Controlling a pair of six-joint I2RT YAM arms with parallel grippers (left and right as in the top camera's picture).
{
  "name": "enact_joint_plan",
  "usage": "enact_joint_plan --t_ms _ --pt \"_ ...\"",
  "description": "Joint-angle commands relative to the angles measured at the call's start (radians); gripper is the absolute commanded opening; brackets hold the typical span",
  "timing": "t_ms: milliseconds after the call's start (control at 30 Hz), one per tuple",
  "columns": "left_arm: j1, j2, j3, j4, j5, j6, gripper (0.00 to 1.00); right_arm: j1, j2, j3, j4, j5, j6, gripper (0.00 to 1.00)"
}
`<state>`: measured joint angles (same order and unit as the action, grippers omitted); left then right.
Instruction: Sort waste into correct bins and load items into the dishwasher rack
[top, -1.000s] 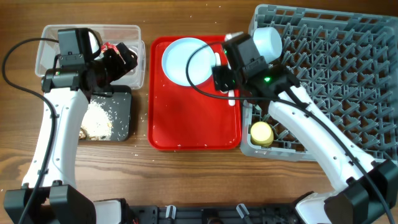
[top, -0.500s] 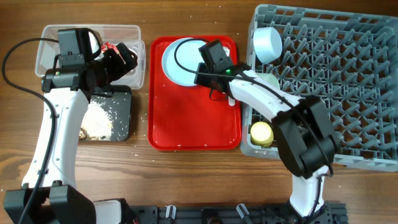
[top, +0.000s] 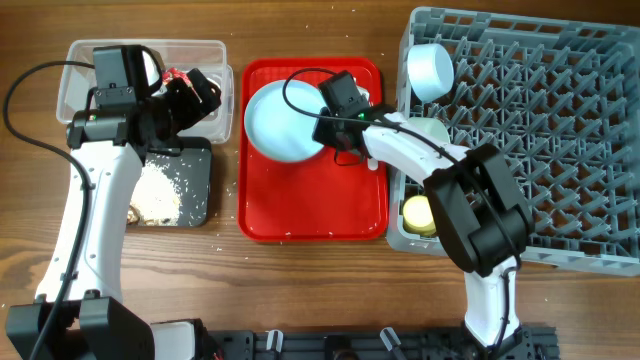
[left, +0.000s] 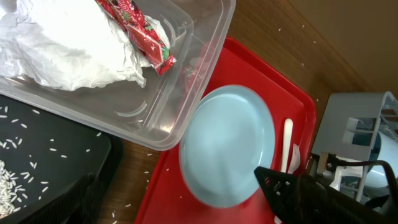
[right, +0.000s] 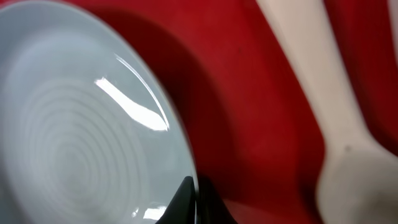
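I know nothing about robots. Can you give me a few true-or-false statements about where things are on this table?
1. The napkin lies in the clear tub. True.
2. White cutlery lies on the red tray. True.
3. The yellow cup stands on the red tray. False: it sits in the grey rack.
4. The right gripper is at the plate's rim. True.
5. The rice is in the clear tub. False: it lies in the black tray.
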<state>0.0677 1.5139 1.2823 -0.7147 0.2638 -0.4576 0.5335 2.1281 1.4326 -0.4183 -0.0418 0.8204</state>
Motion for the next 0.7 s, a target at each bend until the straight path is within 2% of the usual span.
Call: enact_joint_plan --t_ms 0,67,167,267,367,400,500,567,667 --pt "0.003 0.008 -0.001 0.003 0.005 0.005 1.00 -0.031 -0.005 0.068 -0.078 -0.020 -0.108 0.04" --pt "0.003 0.008 -0.001 0.003 0.005 0.005 1.00 -0.045 -0.064 0.114 -0.129 0.006 -0.224 0.04" --pt "0.003 0.008 -0.001 0.003 0.005 0.005 1.00 -0.063 -0.205 0.148 -0.224 0.176 -0.264 0.04" --pt "0.003 0.008 -0.001 0.003 0.005 0.005 1.00 -0.087 -0.398 0.150 -0.272 0.330 -0.388 0.04" --pt "0.003 0.008 -0.001 0.003 0.005 0.005 1.00 -0.090 -0.570 0.150 -0.334 0.625 -0.464 0.04" --pt "0.003 0.008 -0.001 0.003 0.005 0.005 1.00 -0.091 -0.626 0.149 -0.362 0.786 -0.515 0.04" --pt "0.003 0.008 -0.001 0.003 0.005 0.005 1.00 -0.116 -0.680 0.149 -0.404 1.059 -0.676 0.04" --pt "0.003 0.008 -0.001 0.003 0.005 0.005 1.00 -0.159 -0.677 0.136 -0.412 1.133 -0.763 0.04" --pt "0.003 0.008 -0.001 0.003 0.005 0.005 1.00 -0.241 -0.643 0.107 -0.403 1.153 -0.822 0.04"
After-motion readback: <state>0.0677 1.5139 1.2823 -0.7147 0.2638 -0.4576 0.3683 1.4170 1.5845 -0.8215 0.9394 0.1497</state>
